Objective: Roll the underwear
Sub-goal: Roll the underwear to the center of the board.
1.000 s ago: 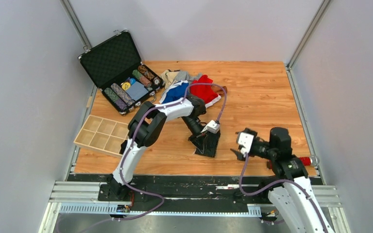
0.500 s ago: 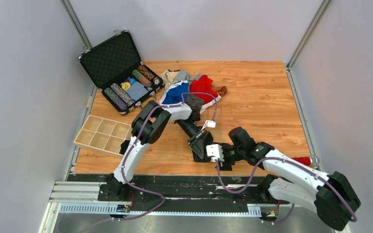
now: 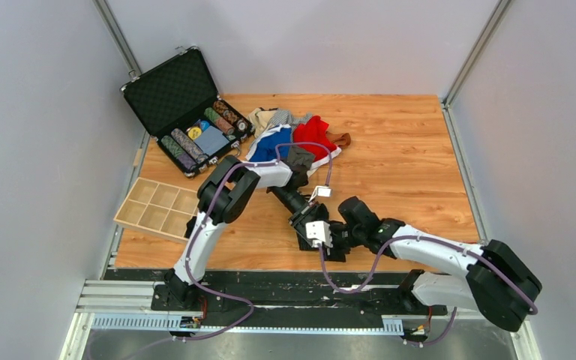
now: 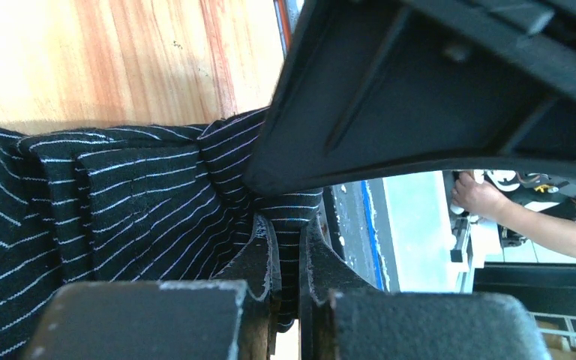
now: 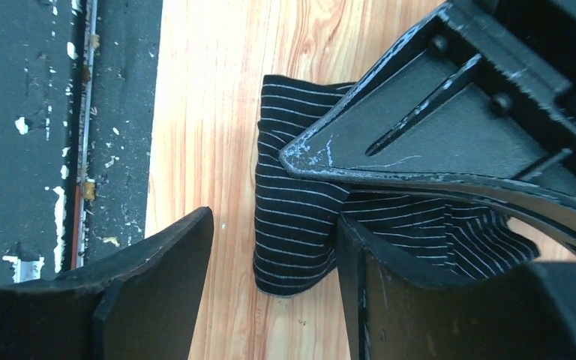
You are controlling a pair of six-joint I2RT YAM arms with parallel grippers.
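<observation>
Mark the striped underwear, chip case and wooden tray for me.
striped underwear (image 5: 292, 225), right wrist view, folded part
chip case (image 3: 169, 90), top view, open lid
wooden tray (image 3: 145, 229), top view, near rim

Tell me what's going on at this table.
Both arms are working on one black pinstriped underwear near the front of the wooden table. The left gripper has its jaws shut on a fold of the cloth. The right gripper sits at the garment's folded end with jaws open, gripping nothing yet. The underwear pile lies at the back, beside the open poker chip case.
</observation>
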